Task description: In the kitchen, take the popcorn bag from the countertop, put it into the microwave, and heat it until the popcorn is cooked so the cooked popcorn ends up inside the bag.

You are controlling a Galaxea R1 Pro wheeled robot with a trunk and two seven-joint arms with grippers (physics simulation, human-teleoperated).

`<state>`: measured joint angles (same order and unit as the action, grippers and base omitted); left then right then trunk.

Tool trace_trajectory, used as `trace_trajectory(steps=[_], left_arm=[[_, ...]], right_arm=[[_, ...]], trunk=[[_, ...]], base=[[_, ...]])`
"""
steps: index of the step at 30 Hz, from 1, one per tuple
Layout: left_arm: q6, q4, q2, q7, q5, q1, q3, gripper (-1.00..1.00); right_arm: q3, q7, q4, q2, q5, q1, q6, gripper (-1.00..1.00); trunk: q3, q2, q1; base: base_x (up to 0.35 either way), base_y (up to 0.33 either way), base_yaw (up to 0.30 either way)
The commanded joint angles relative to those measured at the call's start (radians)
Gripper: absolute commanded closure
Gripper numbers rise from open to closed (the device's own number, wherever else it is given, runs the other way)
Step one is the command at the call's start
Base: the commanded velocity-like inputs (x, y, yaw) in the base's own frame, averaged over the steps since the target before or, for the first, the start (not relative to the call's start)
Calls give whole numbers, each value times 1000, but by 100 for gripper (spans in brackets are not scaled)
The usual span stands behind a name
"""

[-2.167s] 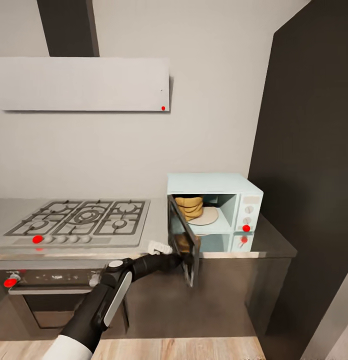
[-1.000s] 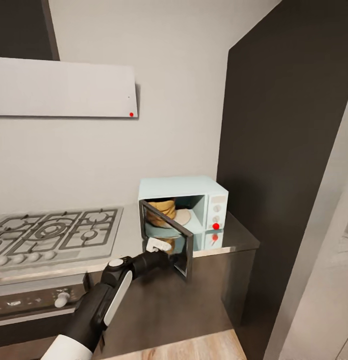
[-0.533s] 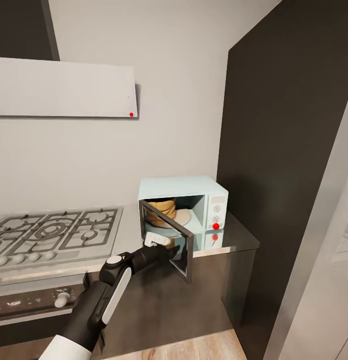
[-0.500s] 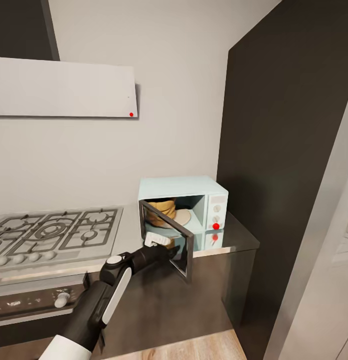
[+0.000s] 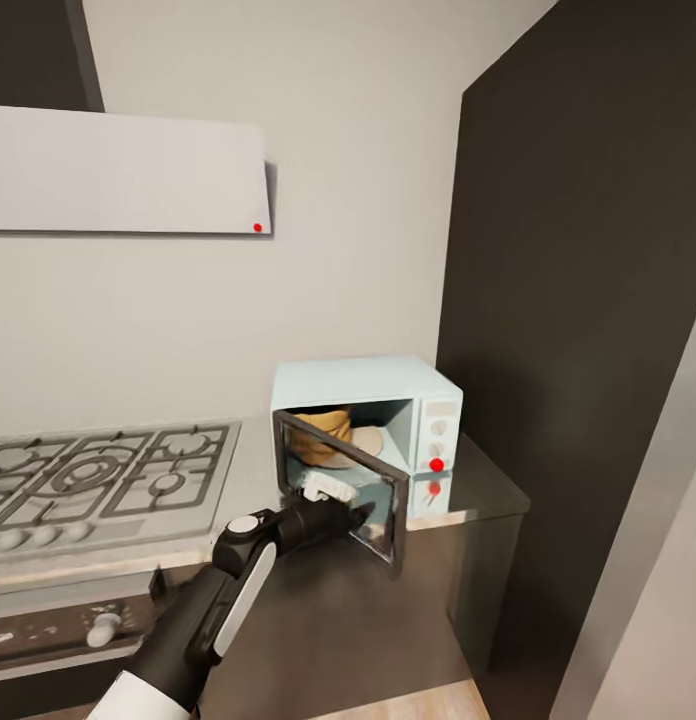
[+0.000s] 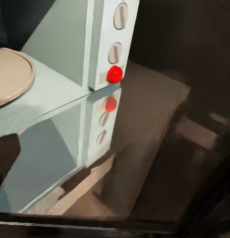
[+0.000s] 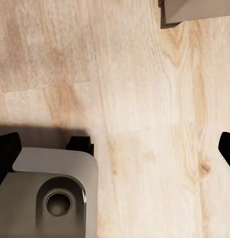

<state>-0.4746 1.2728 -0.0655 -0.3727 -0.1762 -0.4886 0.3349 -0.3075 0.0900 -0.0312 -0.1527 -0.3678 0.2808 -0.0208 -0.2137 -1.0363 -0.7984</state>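
Since a moment earlier my left hand [image 5: 360, 516] had pushed the microwave [image 5: 363, 425] door further shut, its grip unclear, with the popcorn bag [image 5: 323, 438] already inside, leaving latching and heating undone.

We note a gas hob [image 5: 98, 480], white range hood [image 5: 123, 170], dark tall cabinet [image 5: 578, 300], wood floor [image 7: 140, 99].

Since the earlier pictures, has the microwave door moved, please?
Yes: the door has swung further shut toward the microwave body, with the left pincer against it.
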Motion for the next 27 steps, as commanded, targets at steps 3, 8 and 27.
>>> trace_trajectory(steps=[3, 8, 27], left_arm=[[-9, -2, -13, 3, -6, -1, 27, -100], [-10, -37, -62, 234, -7, -1, 170, -100], [-9, -41, -79, 351, -5, -1, 220, -100]], right_arm=[[-8, 2, -3, -1, -8, 1, -2, -100], [-8, 2, -3, -1, -8, 1, -2, -100], [-8, 2, -3, -1, -8, 1, -2, -100]], trunk=[[-1, -1, 0], [-1, -1, 0], [-1, -1, 0]], base=[[213, -92, 0], [194, -97, 0], [177, -76, 0]])
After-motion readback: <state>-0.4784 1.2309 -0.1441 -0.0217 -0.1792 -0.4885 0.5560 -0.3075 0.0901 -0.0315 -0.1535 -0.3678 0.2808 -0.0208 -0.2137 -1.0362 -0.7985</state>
